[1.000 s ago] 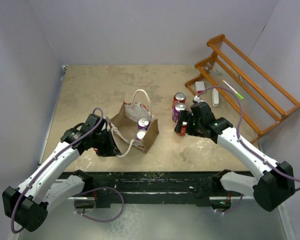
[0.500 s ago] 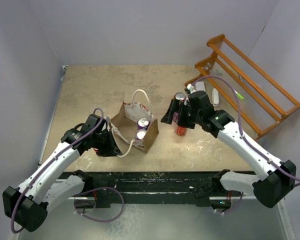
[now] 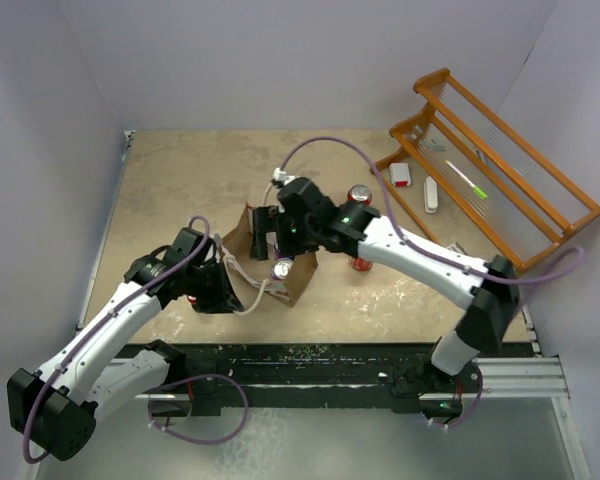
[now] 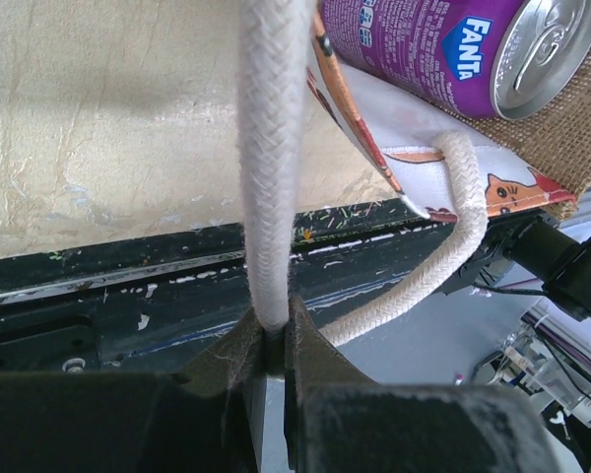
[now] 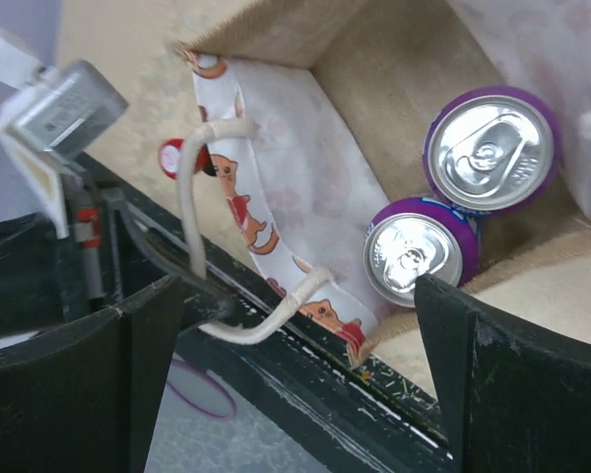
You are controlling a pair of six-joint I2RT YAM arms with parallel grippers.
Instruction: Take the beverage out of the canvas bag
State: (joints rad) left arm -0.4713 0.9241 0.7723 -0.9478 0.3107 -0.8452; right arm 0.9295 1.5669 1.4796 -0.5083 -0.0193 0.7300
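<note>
Tan table (image 3: 180, 170), canvas bag (image 3: 298, 285), red cans (image 3: 360, 194), wooden rack (image 3: 525, 143) at right edge

The right gripper (image 5: 295, 305) has its jaws wide apart over the canvas bag's (image 5: 286, 168) open mouth. Inside, one purple can (image 5: 492, 150) stands at 2 o'clock and another purple can (image 5: 412, 253) at 3. A white loop handle (image 5: 192, 227) hangs at 9.

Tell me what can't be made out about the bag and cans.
Top view: the right arm hides much of the tan-and-white canvas bag.
Top view: a red can sits mostly behind that arm.
Left wrist view: the purple Fanta can is cut by the top edge.
Top view: small white items by the orange wooden rack are too small to name.
</note>
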